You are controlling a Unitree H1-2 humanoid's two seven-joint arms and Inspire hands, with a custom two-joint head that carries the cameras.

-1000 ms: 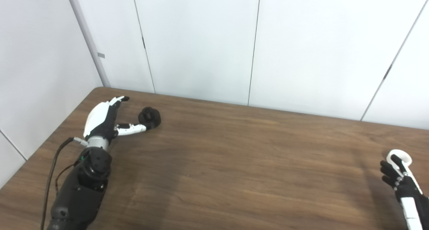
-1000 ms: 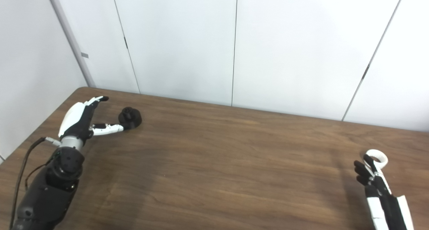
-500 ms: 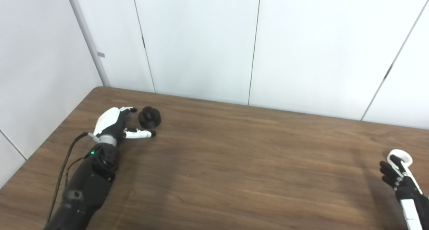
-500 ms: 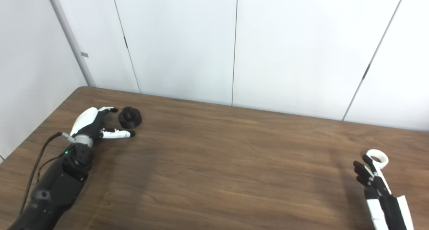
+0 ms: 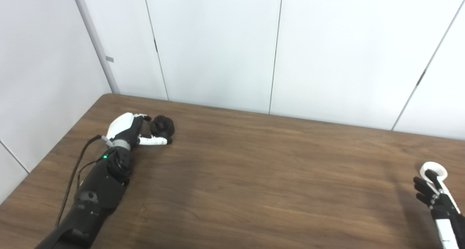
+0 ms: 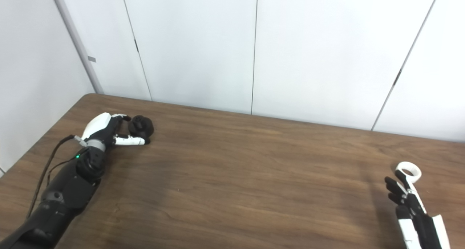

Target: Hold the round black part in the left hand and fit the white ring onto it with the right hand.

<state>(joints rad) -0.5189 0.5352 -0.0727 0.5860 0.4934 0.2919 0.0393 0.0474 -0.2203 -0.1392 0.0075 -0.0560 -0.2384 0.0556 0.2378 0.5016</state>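
Note:
The round black part [image 5: 163,126] sits on the wooden table [image 5: 254,169] at the far left. My left hand [image 5: 130,131] lies on the table right beside it. The thumb reaches under the part's near side and the fingers [image 5: 142,117] curl toward its far left side, still spread. At the bottom right, the white ring [image 5: 434,169] lies flat on the table. My right hand [image 5: 432,198] is just short of it with its fingers stretched out. One fingertip overlaps the ring's near rim.
White wall panels [image 5: 218,45] stand close behind the table's far edge and along its left side. A black cable [image 5: 74,172] runs along my left forearm.
My left hand has dropped to the table and slid toward the black part, its thumb and fingers now flanking it. The right hand has drawn back slightly; the ring has stayed put.

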